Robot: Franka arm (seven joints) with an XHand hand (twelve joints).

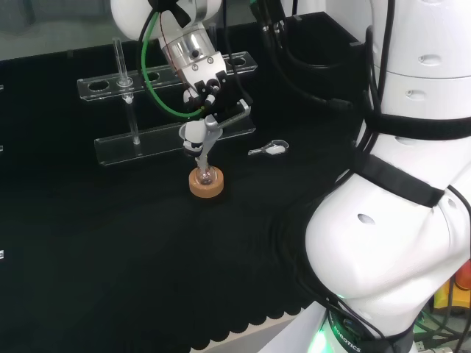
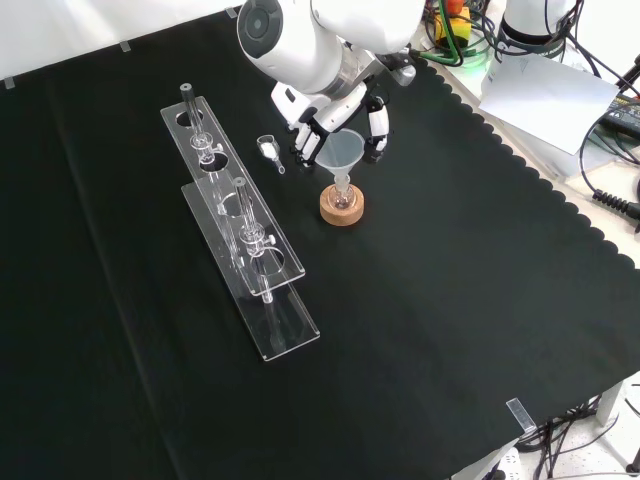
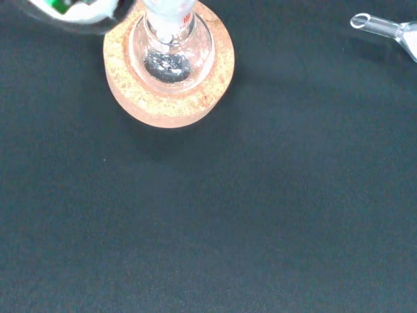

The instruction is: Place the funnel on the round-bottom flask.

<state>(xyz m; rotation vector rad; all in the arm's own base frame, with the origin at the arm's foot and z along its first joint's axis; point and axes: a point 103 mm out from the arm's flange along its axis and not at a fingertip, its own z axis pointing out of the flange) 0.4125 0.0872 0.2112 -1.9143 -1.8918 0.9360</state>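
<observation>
A small clear round-bottom flask [image 1: 207, 176] [image 2: 343, 198] [image 3: 171, 51] sits upright in a cork ring [image 1: 206, 185] [image 2: 342, 210] [image 3: 168, 91] on the black cloth. A clear funnel [image 1: 193, 133] [image 2: 341, 150] stands above it, its stem reaching down into the flask's neck. The hand [image 1: 200, 81] [image 2: 330, 112] hovers over the flask, with black and white fingers [image 2: 375, 125] curled on either side of the funnel's cone. In the wrist view the flask's neck runs up under a blurred part of the hand [image 3: 71, 9].
A long clear two-tier test tube rack [image 1: 169, 103] [image 2: 245, 232] with a few tubes stands beside the flask. A small clear glass piece [image 1: 269, 148] [image 2: 268, 148] [image 3: 384, 26] lies close by. The cloth's scalloped edge [image 2: 560, 200] runs along the front view's right.
</observation>
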